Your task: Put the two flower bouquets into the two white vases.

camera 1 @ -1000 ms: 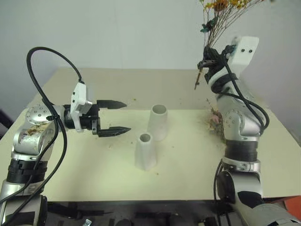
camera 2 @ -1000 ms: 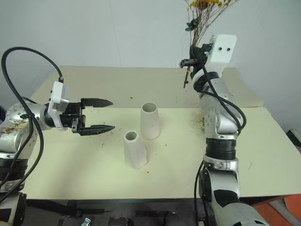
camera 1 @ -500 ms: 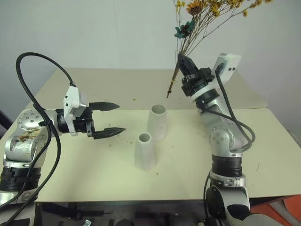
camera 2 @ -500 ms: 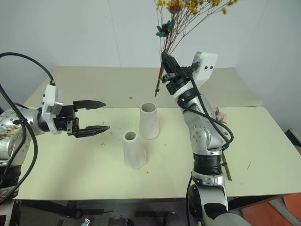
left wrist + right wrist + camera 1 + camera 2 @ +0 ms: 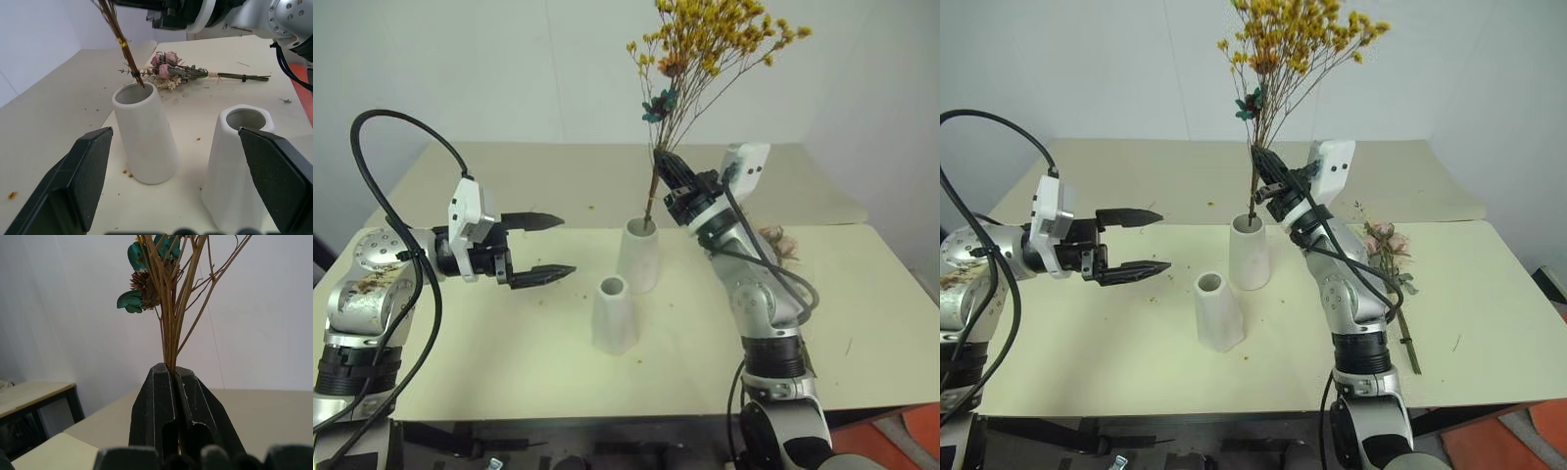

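My right gripper [image 5: 663,162] is shut on the thin stems of the yellow bouquet [image 5: 705,44] and holds it nearly upright. The stem ends [image 5: 139,81] sit at the mouth of the far white vase [image 5: 638,257]. The near white vase [image 5: 614,315] stands just in front of it, with nothing in it. The mixed bouquet [image 5: 1386,250] of pink roses and green leaves lies flat on the table to the right of my right arm. My left gripper [image 5: 566,245] hangs open to the left of both vases, pointing at them and holding nothing.
The cream table [image 5: 489,343] carries small dried flower crumbs near the vases. A second tabletop section [image 5: 558,171] lies behind, up against a pale wall. A black cable [image 5: 386,127] loops above my left arm.
My right gripper has come left and down with the yellow bouquet, bringing its stem ends from high above the table to the far vase's mouth. My left gripper has stayed open in place.
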Controlling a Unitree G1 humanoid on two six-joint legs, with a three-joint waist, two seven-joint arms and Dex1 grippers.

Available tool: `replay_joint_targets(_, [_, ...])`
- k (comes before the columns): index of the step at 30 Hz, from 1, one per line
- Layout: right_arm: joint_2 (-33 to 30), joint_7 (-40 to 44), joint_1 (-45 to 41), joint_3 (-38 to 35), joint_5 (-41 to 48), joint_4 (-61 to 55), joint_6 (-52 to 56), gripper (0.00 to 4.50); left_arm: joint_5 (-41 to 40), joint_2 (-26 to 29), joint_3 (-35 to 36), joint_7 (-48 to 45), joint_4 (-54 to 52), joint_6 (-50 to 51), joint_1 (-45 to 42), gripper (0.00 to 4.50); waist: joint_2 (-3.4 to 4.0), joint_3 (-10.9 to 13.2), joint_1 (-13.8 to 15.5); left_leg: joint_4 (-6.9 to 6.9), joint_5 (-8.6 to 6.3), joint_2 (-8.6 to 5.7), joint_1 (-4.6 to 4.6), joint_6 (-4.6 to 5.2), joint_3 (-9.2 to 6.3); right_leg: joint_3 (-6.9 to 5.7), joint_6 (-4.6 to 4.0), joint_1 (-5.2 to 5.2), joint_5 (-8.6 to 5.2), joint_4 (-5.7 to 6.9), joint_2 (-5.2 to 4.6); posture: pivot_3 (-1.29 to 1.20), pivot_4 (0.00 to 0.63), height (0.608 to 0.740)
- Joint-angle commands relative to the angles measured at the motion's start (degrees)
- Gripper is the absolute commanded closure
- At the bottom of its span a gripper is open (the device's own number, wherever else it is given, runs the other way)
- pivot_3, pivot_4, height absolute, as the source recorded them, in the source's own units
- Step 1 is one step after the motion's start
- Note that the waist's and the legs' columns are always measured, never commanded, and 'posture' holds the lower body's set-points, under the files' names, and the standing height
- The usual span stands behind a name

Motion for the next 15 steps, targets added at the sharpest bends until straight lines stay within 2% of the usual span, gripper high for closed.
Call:
replay_joint_targets(1, [0.36, 2.16, -1.31, 0.87, -1.34, 1.51, -3.72, 4.48, -0.80, 0.55, 1.62, -0.02, -0.88, -0.95, -0.10, 0.00, 0.00, 0.00, -0.03, 0.00, 0.00, 0.00, 0.00, 0.00, 0.00, 0.00, 0.00, 0.00, 0.00, 0.00, 0.00, 0.00, 0.150, 0.740])
replay_joint_targets(6, [0.51, 4.14, -0.17, 1.71, -3.22, 3.90, -7.12, 4.48, -0.85, 1.13, 2.68, 0.36, -1.54, -1.19, 1.63, 0.00, 0.00, 0.00, -0.09, -0.01, 0.00, 0.00, 0.00, 0.00, 0.00, 0.00, 0.00, -0.01, 0.00, 0.00, 0.00, 0.00, 0.150, 0.740])
replay_joint_targets(15, [0.13, 6.44, 3.47, 3.71, -4.88, 1.59, -8.18, 4.48, -0.72, 1.01, 3.25, 1.04, -1.97, -1.52, 2.37, 0.00, 0.00, 0.00, -0.06, -0.01, 0.00, 0.00, 0.00, 0.00, -0.01, 0.00, 0.00, 0.00, 0.00, 0.00, -0.01, 0.00, 0.150, 0.740])
